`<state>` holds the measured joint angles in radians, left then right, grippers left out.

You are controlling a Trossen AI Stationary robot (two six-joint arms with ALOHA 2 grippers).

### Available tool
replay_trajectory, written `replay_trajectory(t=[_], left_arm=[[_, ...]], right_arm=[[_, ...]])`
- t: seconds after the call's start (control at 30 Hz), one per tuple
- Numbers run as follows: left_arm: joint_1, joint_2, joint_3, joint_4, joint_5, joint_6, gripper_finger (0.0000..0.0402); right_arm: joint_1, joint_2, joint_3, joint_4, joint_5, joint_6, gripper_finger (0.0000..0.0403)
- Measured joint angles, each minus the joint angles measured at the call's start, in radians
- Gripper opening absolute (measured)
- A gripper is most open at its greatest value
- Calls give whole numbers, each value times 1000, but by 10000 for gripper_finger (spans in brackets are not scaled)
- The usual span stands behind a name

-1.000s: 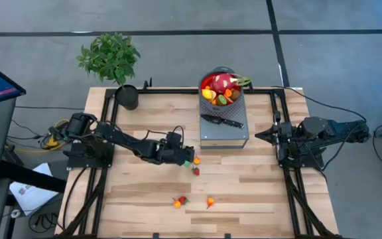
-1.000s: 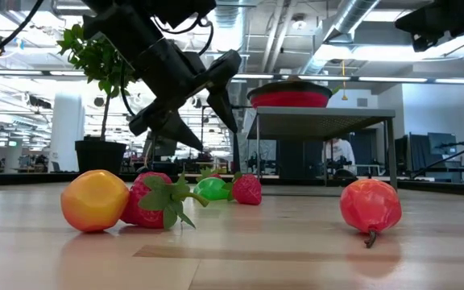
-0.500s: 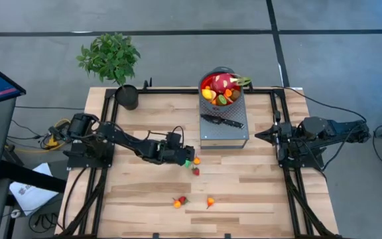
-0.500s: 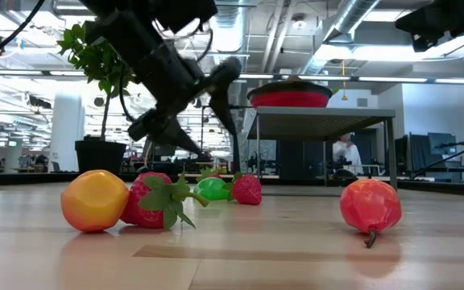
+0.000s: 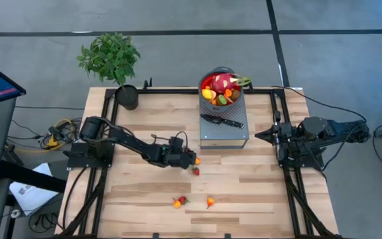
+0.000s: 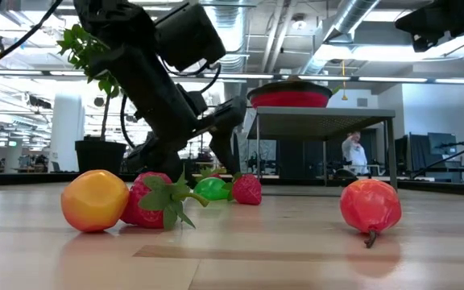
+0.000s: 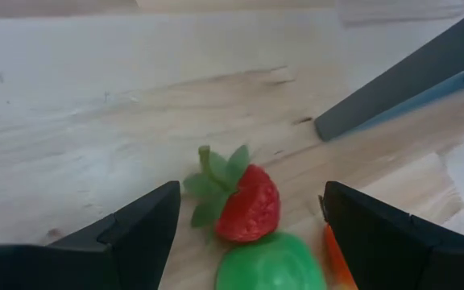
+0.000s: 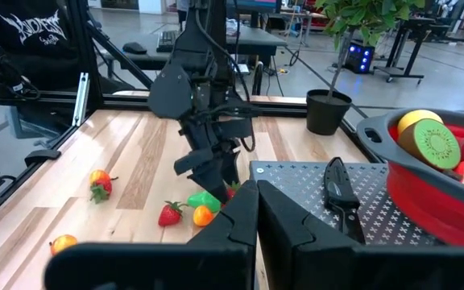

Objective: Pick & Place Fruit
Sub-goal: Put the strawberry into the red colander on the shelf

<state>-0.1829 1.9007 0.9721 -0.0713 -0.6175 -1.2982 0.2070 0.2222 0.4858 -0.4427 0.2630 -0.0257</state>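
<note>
From above, the left gripper (image 5: 190, 159) sits low over a green fruit (image 5: 188, 162) near mid-table; the right gripper (image 5: 260, 136) waits at the table's right, fingers pressed together. The left wrist view alone shows its fingers (image 7: 139, 229) spread wide, empty, around the green fruit (image 7: 271, 264) and a strawberry (image 7: 246, 203).

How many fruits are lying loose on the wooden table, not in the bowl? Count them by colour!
Red strawberries: 3
Green fruit: 1
Orange or orange-red fruits: 3
Total: 7
</note>
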Motion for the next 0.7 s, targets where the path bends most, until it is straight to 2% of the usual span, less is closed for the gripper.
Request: replay_trajectory(t=[0.2, 0.7], left_arm=[[-3, 40, 4, 14, -13, -14, 300], [-1, 29, 2, 14, -10, -18, 288]], right_arm=[[0, 0, 0, 0, 0, 0, 1], [0, 0, 0, 1, 0, 0, 1]])
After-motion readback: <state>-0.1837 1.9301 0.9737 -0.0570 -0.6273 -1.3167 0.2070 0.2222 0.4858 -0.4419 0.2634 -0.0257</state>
